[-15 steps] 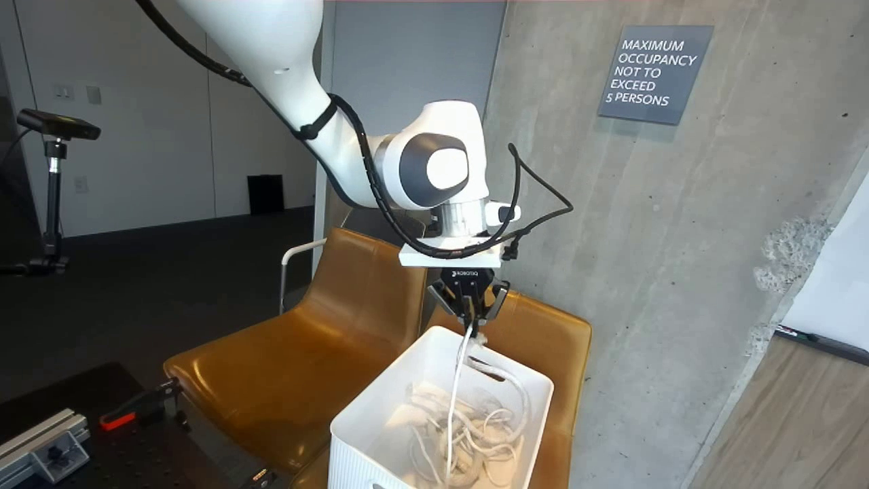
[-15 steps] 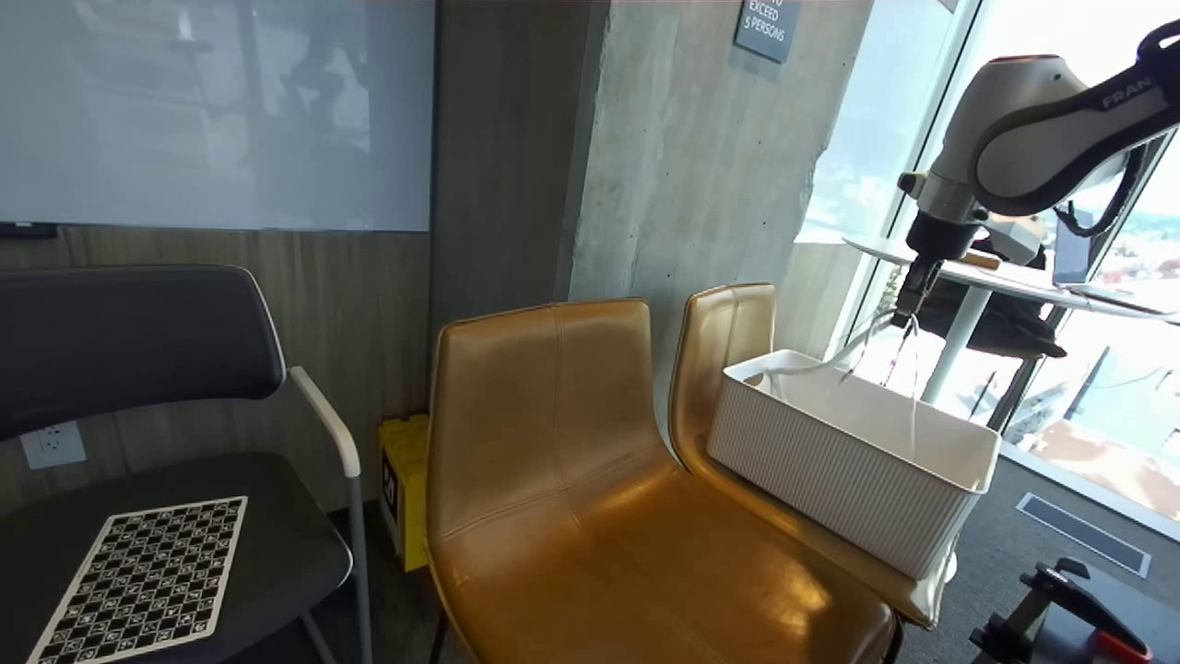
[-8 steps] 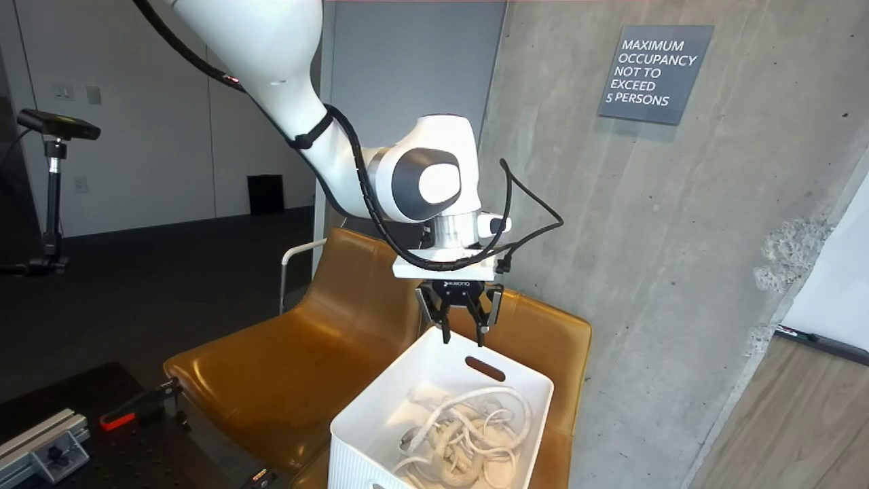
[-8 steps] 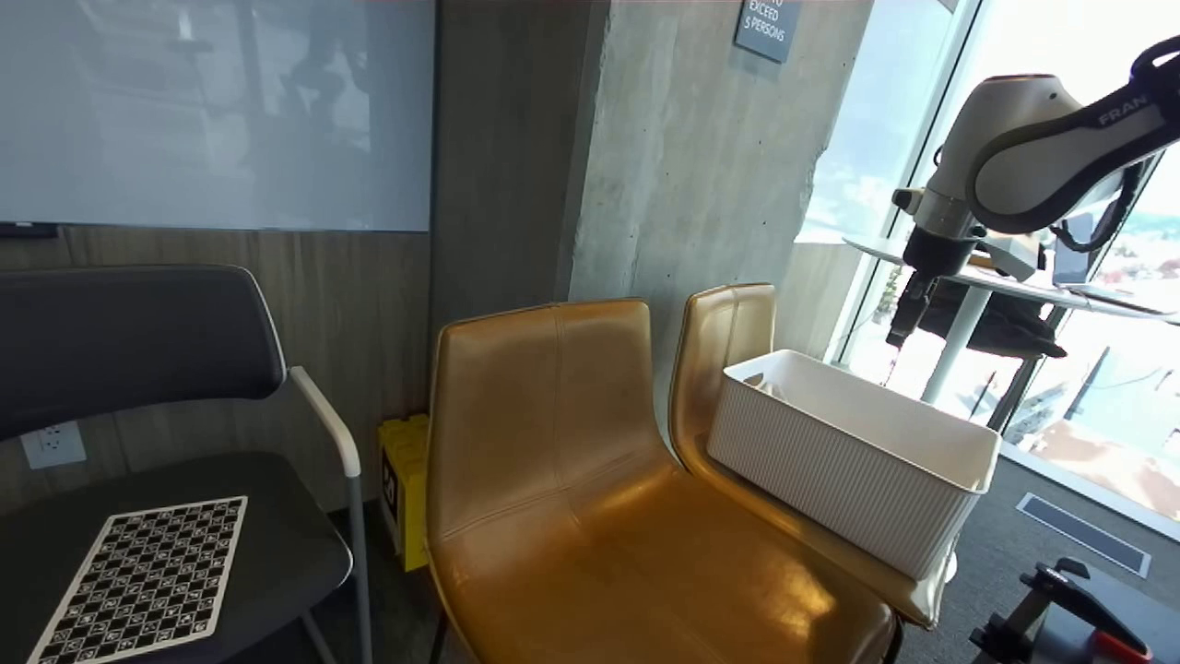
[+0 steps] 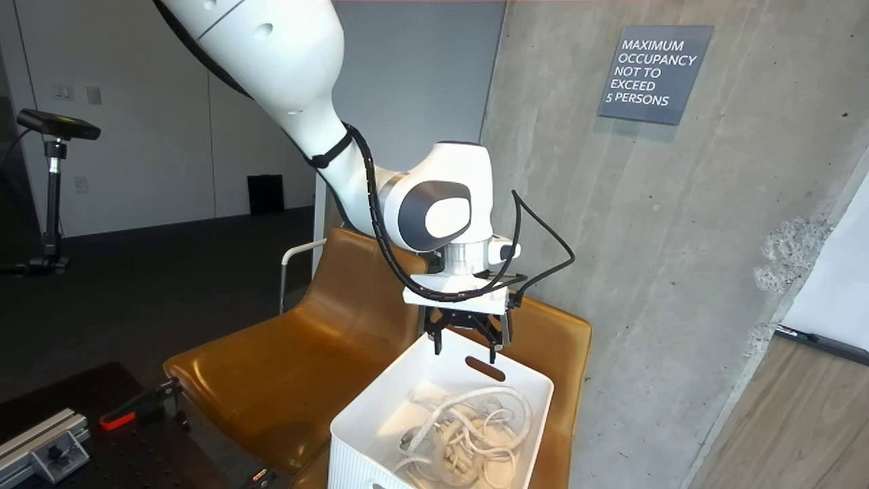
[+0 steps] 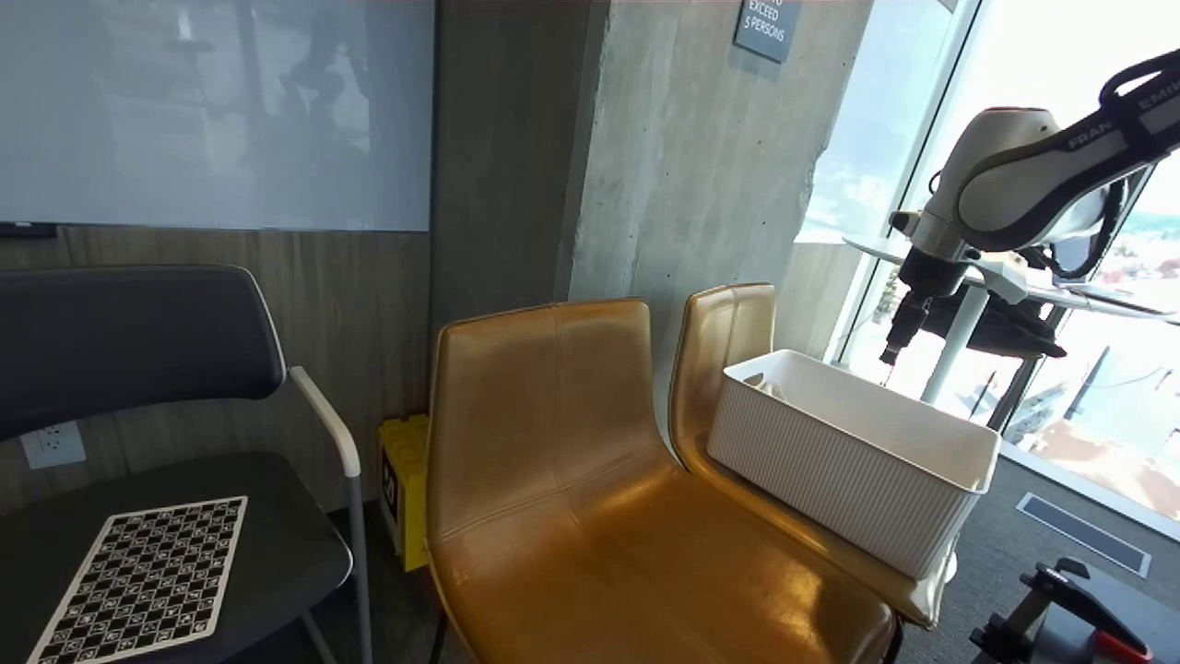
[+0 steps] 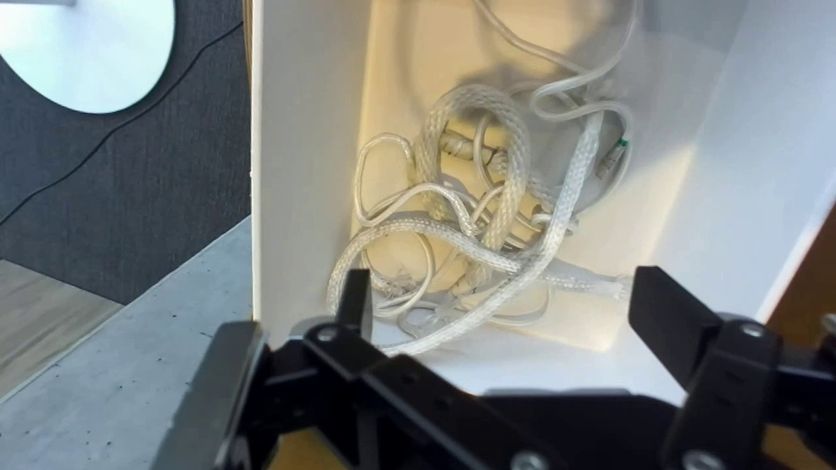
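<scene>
"White rope (image 7: 506,212), thick and thin: where is it from the fingers (image 7: 667,316)?"

"Below them, in a loose tangle on the bottom of the white bin (image 6: 820,470)."

"And how does the gripper (image 5: 465,356) stand?"

"Fingers wide apart, rope lying clear beneath both."

"Are the tips inside the bin?"

"Hard to tell from these angles; they hang near its end wall (image 5: 453,370)."

"What else is around?"

"Beneath the bin, a tan chair (image 5: 569,367); beside that, farther from the fingers, a second chair (image 5: 271,360); and, higher than them, a grey sign (image 5: 655,75)."
</scene>
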Available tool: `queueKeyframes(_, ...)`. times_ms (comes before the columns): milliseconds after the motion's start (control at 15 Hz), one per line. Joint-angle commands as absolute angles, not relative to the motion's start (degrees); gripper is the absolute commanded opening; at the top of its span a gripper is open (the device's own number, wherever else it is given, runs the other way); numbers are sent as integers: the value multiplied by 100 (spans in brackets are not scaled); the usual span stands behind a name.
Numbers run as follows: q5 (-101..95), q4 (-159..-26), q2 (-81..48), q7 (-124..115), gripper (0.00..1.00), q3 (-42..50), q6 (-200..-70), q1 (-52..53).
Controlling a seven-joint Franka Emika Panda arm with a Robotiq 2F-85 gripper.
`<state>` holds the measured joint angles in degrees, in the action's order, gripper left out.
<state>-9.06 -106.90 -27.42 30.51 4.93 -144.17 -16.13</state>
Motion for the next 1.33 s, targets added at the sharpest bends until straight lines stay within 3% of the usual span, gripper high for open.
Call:
queueKeyframes(0,-529,-10302,-3189,3513,100,211,-14379,-1902)
queueKeyframes(1267,-767,-8002,-6220,3970,100,152,-14281,-1957)
